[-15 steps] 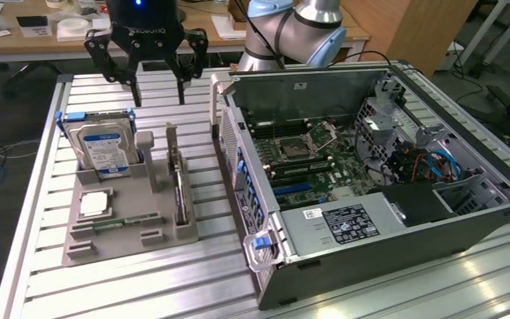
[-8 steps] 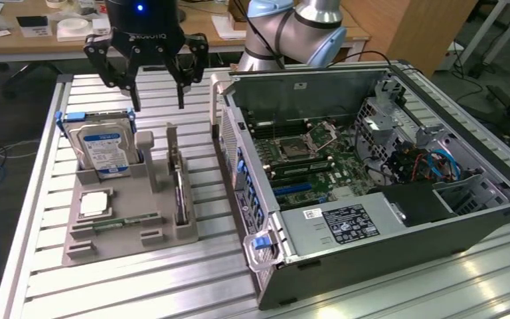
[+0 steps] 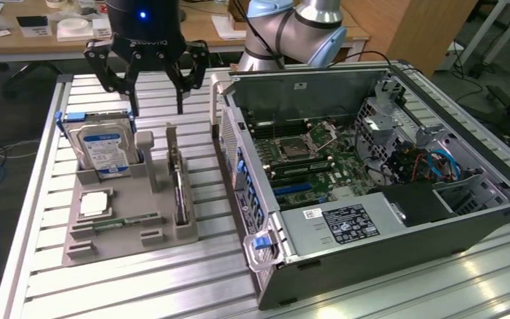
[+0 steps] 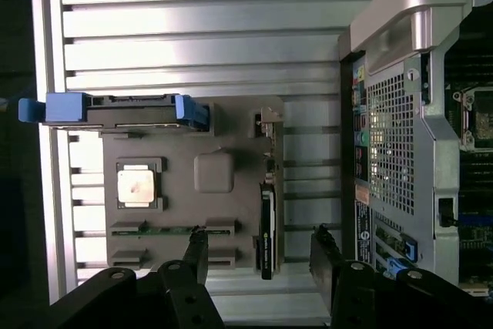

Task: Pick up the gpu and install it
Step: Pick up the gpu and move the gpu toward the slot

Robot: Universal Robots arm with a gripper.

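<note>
Aluminium worktop (image 3: 237, 292) below, hovering with the pincer (image 3: 156, 100) spread wide and gripping nothing, above the gpu (image 3: 177, 179). Seemingly opening the pick-up step, nothing grasped yet; calling for a square straddle of that thin top edge. Standing on edge in the grey holder (image 3: 113, 242), beside the computer case (image 3: 397, 252), looking dark, slim, flat.

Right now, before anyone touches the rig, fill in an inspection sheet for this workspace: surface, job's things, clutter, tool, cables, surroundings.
Surface: slatted aluminium table carrying a grey tray and an open computer case.
Job's things: gpu stands on edge in a tray slot, not yet picked up.
Clutter: hard drive, processor and memory stick in the tray.
Grippers: the tool is open, holding nothing, above the tray.
Cables: blue cables inside the case.
Surroundings: wooden desk with papers behind the table.
</note>
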